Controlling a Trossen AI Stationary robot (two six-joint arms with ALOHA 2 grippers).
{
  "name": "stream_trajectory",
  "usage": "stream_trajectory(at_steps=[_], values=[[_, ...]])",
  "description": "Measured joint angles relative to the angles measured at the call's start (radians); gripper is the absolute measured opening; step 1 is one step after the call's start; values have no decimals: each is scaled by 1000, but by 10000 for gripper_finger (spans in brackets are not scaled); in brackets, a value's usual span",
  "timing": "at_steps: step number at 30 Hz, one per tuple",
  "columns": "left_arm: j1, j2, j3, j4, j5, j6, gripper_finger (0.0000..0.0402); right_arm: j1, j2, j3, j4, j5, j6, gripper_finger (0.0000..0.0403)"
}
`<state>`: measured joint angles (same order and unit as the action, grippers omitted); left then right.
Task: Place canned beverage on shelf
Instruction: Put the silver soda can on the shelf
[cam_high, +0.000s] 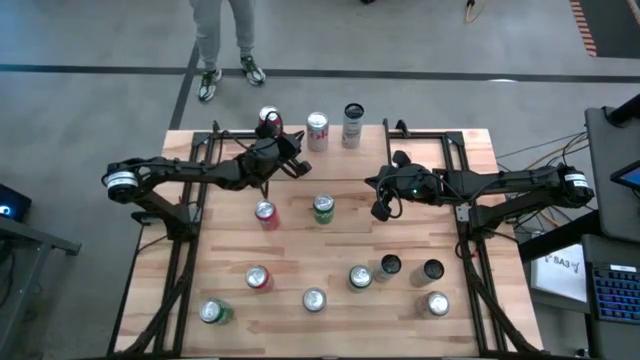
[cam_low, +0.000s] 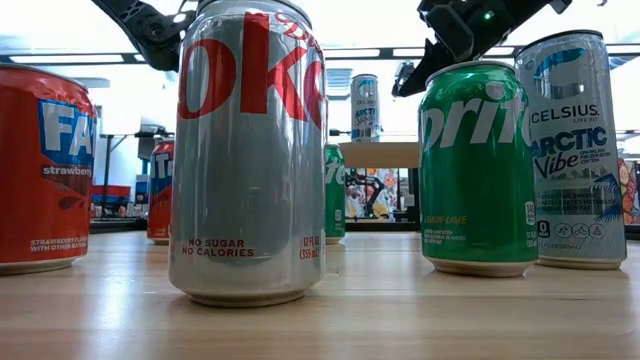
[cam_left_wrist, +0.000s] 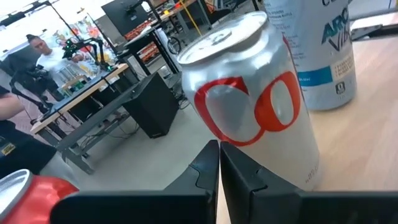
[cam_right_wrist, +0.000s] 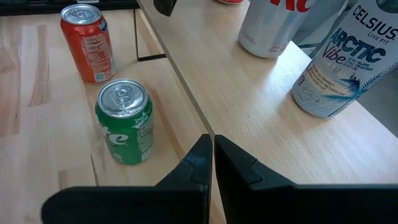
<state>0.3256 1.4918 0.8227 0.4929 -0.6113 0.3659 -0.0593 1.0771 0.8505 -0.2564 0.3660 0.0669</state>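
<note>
Both grippers empty with fingers pressed together, left gripper (cam_high: 292, 158) just beside the three cans on the shelf (cam_right_wrist: 261, 106), right gripper (cam_high: 381, 208) at its other end; risk: a closed left finger could topple the silver can (cam_left_wrist: 255, 99) off the shelf's edge

"CELSIUS ARCTIC Vibe" on pale can (cam_low: 573, 150)

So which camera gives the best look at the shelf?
The right wrist view: the shelf fills its right half as a raised light-wood board with a silver can and a Celsius can standing on it. The high view shows it whole but small, the low view an edge behind cans, the left wrist view one corner.
</note>
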Motion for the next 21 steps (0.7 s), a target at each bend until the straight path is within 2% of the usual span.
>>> stream_trajectory(at_steps=[6,21], values=[[5,1,0,31,54,-8,0,0,0,0,0,0,-6,9],[5,40,0,92,79,-17,0,0,0,0,0,0,-6,9]])
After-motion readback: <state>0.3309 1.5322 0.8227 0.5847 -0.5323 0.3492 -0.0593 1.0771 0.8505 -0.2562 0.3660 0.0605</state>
